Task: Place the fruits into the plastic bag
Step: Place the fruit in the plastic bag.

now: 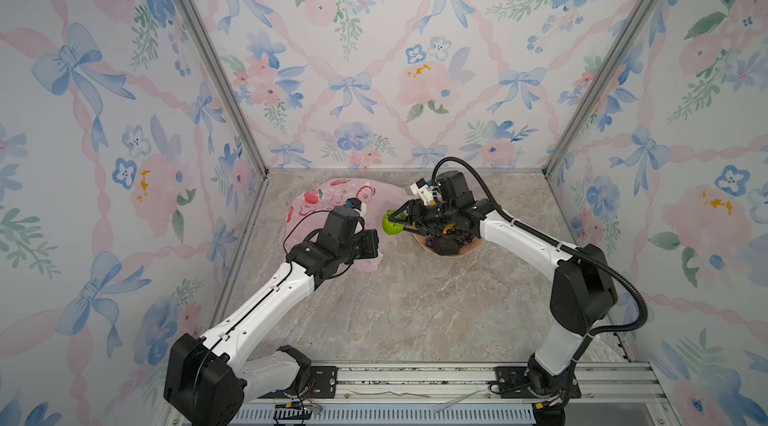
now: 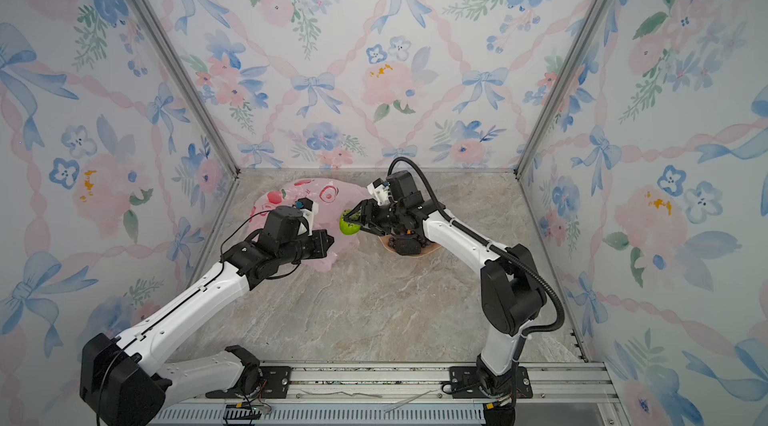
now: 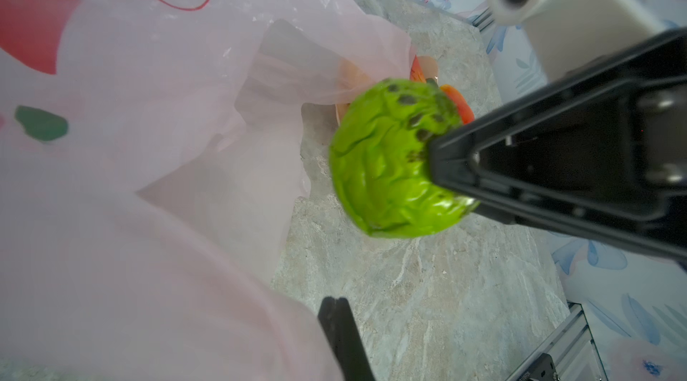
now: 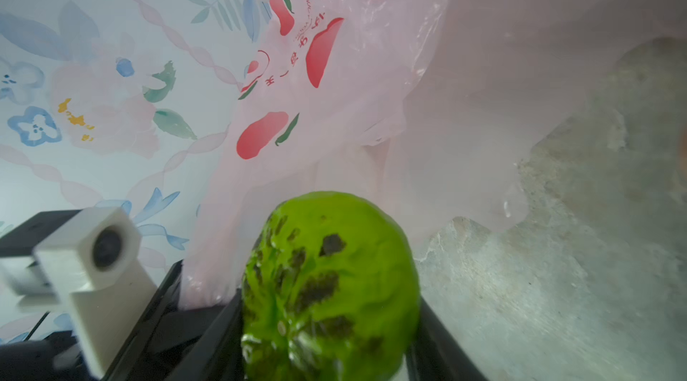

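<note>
Red print runs across the plastic bag (image 4: 334,74) among its red-and-green fruit pictures, but the characters are too small and too turned to read. The right hand (image 1: 394,218) grips the green kiwi half (image 1: 391,225) between its jaws, clear of the desk (image 1: 415,303). The kiwi half hangs just in front of the bag's open mouth, between the bag and the peach dish (image 1: 467,252), where dark grapes (image 1: 460,237) lie. The left hand (image 3: 333,304) is pinched tight on the bag's rim, holding it up beside the kiwi half.
</note>
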